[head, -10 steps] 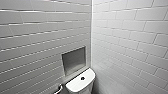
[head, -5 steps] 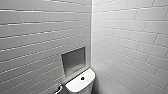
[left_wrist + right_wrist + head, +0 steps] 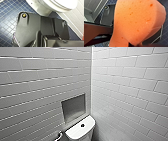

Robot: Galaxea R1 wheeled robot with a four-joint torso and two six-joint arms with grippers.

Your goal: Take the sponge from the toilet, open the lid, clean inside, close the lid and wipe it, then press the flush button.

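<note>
Right wrist view: small orange-red porous sponge [image 3: 136, 22] looms close, lifted off the toilet, with the dark-blue small-tiled floor [image 3: 165, 41] behind it.
Right pincer [image 3: 132, 44]: clenched on one end of the sponge, as far as I can judge.
Left pincer: whether released or clenched, I cannot tell.
Toilet: white glossy ceramic toilet [image 3: 79, 131] stands in the corner of the white-tiled walls. Its small dark round flush button [image 3: 82, 125] sits in the middle of the cistern top.
Change: head view matches the last second and nothing has shifted, so the robot seems parked. The sponge pickup looks done.
Writing: no brand, label or lettering is readable.
</note>
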